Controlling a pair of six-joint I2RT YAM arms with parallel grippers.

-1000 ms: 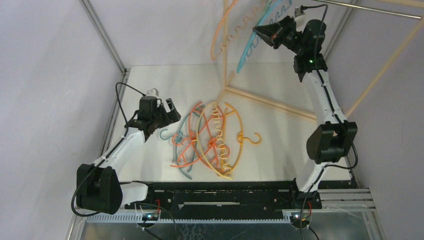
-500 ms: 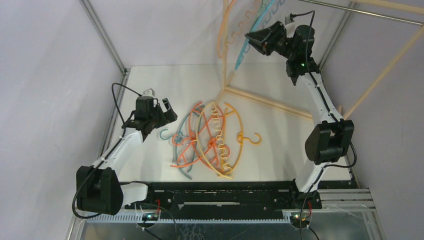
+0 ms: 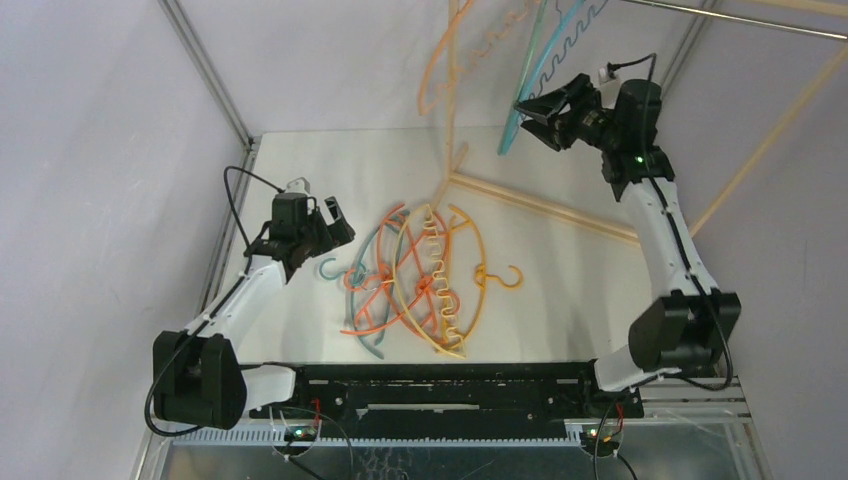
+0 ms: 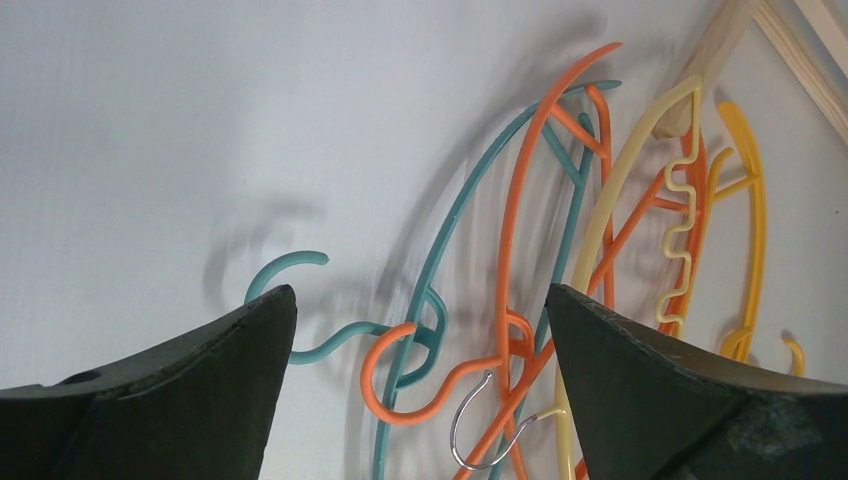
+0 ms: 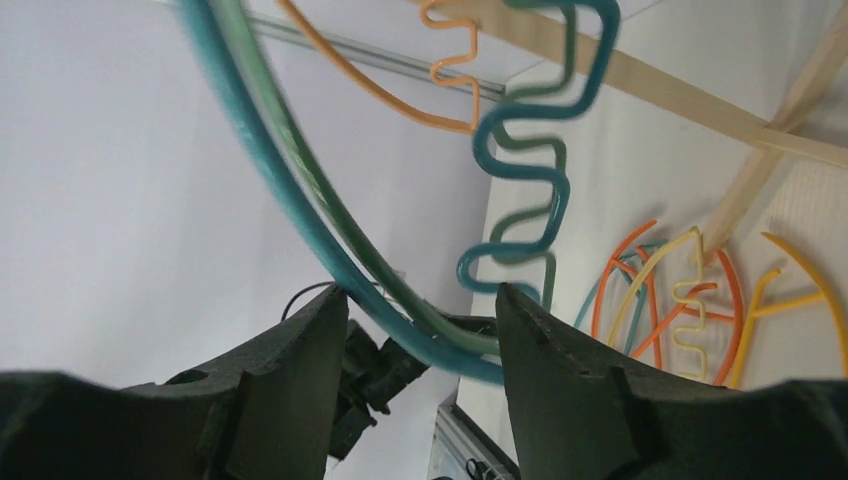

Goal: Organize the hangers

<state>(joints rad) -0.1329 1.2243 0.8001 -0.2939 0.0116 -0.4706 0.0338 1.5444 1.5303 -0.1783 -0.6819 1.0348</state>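
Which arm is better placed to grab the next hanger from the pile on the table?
Left, I'd say. The open left gripper hovers just beside the hook of the teal plastic hanger lying on the table. The right gripper is raised high, open astride a hanging teal wavy-barred plastic hanger.

1. Pale lilac-grey walls (image 3: 90,150) close in the cell on the left, back and right.
2. A white table (image 3: 300,160) fills the middle, evenly lit, with soft shadows.
3. Slim metal posts (image 3: 205,70) climb the back corners.
4. Pale wooden rack poles (image 3: 540,205) cross the table's far right and rise diagonally, and a thin metal rod (image 3: 740,18) spans the top right.
5. A black rail (image 3: 440,385) lines the near edge.
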